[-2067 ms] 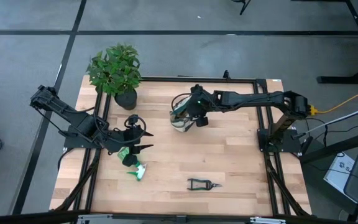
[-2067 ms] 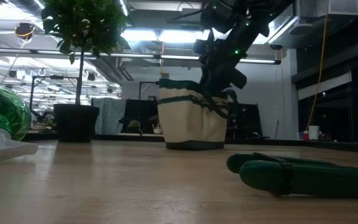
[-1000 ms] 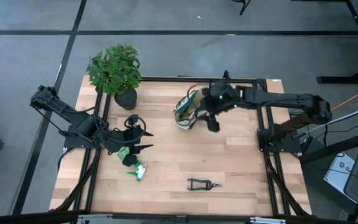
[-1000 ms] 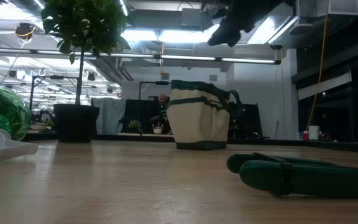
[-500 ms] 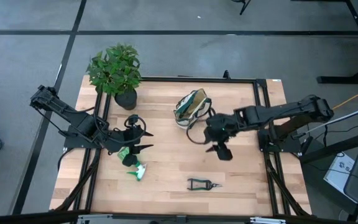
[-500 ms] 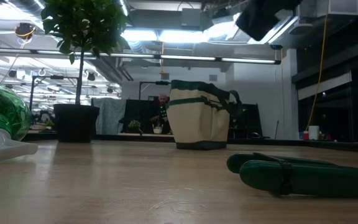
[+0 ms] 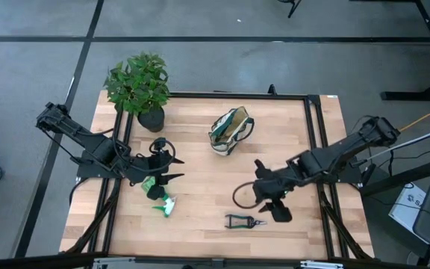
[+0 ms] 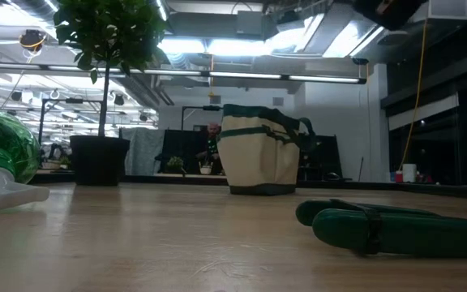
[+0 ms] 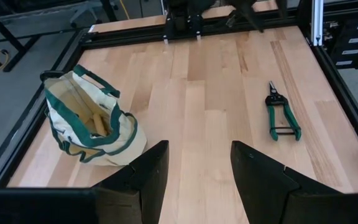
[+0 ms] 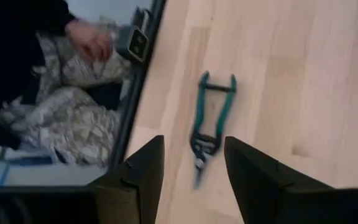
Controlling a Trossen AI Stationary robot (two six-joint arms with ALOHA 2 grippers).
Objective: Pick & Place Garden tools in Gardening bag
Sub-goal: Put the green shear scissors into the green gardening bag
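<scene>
Bag [image 7: 229,130] upright holding wooden handle, shears [image 7: 243,220] on table, both hands [image 7: 172,169] [image 7: 267,196] parted, empty.

Bare tabletop [image 7: 200,179] separates bag [image 7: 228,130] from shears [image 7: 244,221].

Bright even overhead light; right wrist view blurred.

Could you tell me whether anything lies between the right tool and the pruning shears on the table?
Nothing visible does. The right tool hangs open well above the pruning shears, and only bare table shows between them. The right wrist view shows the shears straight ahead between its fingers.
</scene>
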